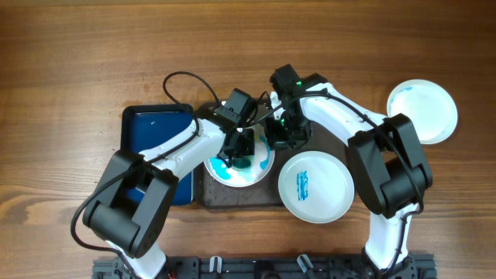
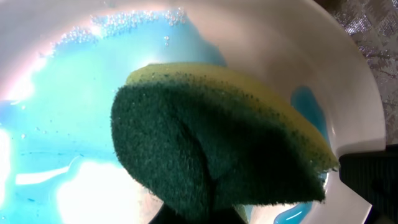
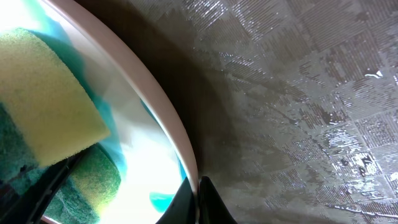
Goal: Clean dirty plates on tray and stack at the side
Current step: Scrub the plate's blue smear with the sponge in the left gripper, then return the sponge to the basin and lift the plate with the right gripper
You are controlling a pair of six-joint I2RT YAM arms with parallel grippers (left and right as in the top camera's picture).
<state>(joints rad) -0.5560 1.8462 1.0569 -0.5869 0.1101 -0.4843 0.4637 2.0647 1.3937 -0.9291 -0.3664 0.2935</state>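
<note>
Left fingers (image 1: 239, 149) clamp sponge (image 2: 211, 149) onto dirty plate (image 2: 249, 31); right fingers (image 3: 209, 203) pinch its rim.

both arms bend in from the sides and meet in the middle, wrists tipped down. the left gripper (image 1: 239, 153) is squeezed tight on a sponge (image 2: 217, 143). the right gripper (image 1: 285, 138) is pinched closed on the rim of a dirty plate (image 3: 163, 112).

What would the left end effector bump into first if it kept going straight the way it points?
The left end effector holds a sponge out front; right behind that is the white plate, wet with blue liquid. They look touching, though depth is unclear.
</note>
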